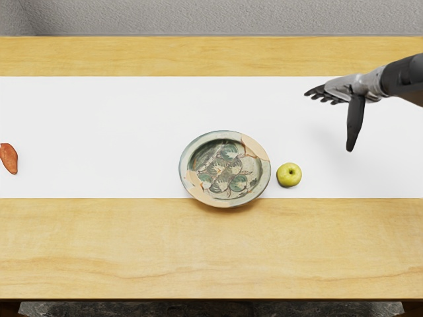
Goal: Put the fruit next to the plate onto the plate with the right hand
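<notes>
The released right robot hand (344, 90) is hovering far-right of the apple (289, 175); a nudge risks rolling it away

"Where is the apple (289, 174)?"
"It's small, round and yellow-green. It sits well apart from the fingers (318, 93) of the right hand (349, 88), below them."
"And the plate (184, 169)?"
"Round, with green swirls. It lies flat beside the apple, farther from the fingers."

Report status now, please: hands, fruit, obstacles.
Right robot hand open, holding nothing. Small round yellow-green apple lies right of round patterned ceramic plate, not on it. Nothing between hand and apple.
</notes>
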